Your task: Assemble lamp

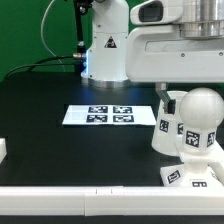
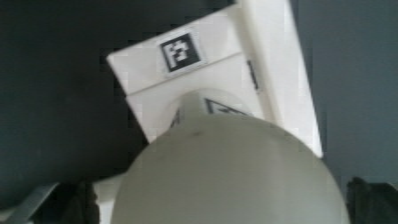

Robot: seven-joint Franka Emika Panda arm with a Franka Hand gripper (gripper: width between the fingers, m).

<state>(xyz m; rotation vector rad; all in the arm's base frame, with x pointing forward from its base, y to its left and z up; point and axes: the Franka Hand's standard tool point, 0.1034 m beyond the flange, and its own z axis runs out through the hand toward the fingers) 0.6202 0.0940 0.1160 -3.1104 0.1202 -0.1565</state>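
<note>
Bulb (image 1: 199, 118) seated upright on stepped base (image 1: 190, 176); shade (image 1: 166, 126) behind it and slightly left. Gripper (image 2: 205, 205) state: open.

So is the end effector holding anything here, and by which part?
It is holding nothing. The round head of the bulb sits between the fingers of the end effector, but they are open.

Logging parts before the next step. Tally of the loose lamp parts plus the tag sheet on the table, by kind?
bulb: 1
shade: 1
base: 1
marker board: 1
Total: 4
</note>
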